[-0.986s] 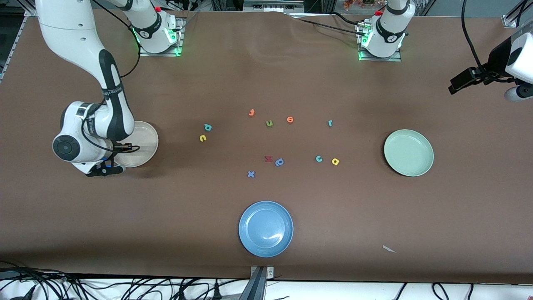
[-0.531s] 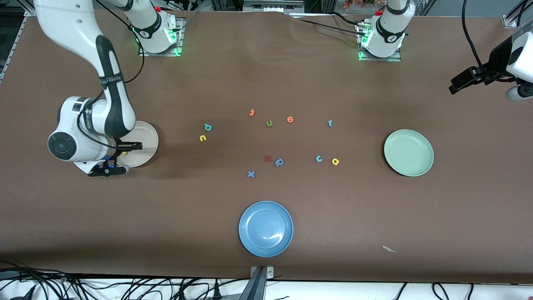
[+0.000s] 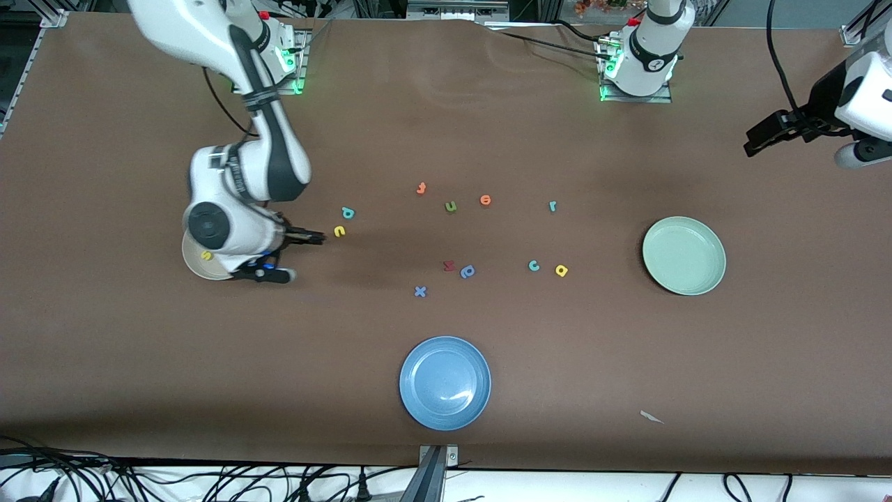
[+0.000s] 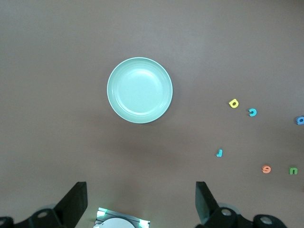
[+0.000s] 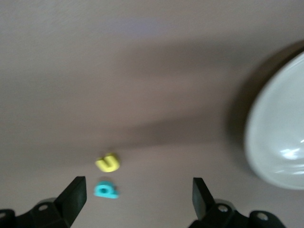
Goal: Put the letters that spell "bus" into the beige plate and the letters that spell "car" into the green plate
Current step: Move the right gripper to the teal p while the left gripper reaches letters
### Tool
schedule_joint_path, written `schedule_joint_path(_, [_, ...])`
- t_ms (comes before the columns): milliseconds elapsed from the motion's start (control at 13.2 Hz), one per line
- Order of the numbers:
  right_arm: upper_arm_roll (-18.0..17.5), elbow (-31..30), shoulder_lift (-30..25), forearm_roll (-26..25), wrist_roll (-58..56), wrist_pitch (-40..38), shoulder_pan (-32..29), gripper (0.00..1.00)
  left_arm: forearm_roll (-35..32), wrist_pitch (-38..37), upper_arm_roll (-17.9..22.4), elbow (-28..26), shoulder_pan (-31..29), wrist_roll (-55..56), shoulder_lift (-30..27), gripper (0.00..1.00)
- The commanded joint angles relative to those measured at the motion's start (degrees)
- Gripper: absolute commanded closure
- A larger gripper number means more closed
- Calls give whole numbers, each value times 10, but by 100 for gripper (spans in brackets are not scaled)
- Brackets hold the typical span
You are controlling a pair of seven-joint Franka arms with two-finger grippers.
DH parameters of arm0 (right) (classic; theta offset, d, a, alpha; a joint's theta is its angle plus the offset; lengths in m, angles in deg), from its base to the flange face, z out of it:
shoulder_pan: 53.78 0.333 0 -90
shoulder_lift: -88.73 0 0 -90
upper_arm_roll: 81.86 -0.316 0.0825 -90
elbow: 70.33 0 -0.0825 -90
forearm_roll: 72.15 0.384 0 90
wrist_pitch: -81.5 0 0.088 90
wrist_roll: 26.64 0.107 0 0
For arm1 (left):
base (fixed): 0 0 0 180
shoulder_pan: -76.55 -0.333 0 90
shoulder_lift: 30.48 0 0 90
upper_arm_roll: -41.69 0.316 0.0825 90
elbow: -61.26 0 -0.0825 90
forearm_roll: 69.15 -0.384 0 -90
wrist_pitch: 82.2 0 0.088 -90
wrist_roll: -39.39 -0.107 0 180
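Note:
The beige plate (image 3: 194, 268) (image 5: 280, 142) lies toward the right arm's end, mostly hidden under the right wrist. A yellow s (image 3: 206, 256) rests in it. My right gripper (image 3: 289, 256) (image 5: 137, 185) is open and empty, over the table between that plate and the yellow u (image 3: 339, 231) (image 5: 108, 163) and teal b (image 3: 348, 213) (image 5: 106, 190). The teal r (image 3: 552, 206) (image 4: 219, 152), teal c (image 3: 534, 265) (image 4: 252, 112) and yellow a (image 3: 562, 270) (image 4: 233, 103) lie near the empty green plate (image 3: 683, 255) (image 4: 139, 90). My left gripper (image 3: 759, 139) (image 4: 140, 190) waits open, high above the left arm's end.
Mid-table lie an orange t (image 3: 421, 188), green u (image 3: 451, 206), orange o (image 3: 486, 201), red letter (image 3: 449, 265), dark blue p (image 3: 467, 272) and blue x (image 3: 420, 291). A blue plate (image 3: 444, 383) sits nearest the front camera.
My right gripper opened over the beige plate and left the yellow s in it. It then swung off the plate toward the yellow u and teal b. The left arm barely shifted.

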Motion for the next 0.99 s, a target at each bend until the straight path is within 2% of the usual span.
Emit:
schedule_joint_path(0, [6, -33, -2, 9, 88, 34, 53, 1, 10, -10, 1, 28, 1, 2, 9, 0])
schedule_joint_path(455, [-14, -150, -12, 12, 164, 161, 62, 1, 11, -15, -7, 66, 4, 1, 60, 0])
schedule_joint_path(607, [-34, -165, -15, 18, 195, 185, 62, 1, 8, -40, -12, 95, 11, 3, 82, 0])
schedule_joint_path(758, [-55, -167, -16, 19, 242, 206, 62, 1, 8, -43, -12, 97, 11, -1, 88, 0])
schedule_joint_path(910, [-59, -174, -16, 19, 255, 215, 62, 1, 8, -43, -13, 93, 11, -2, 88, 0])
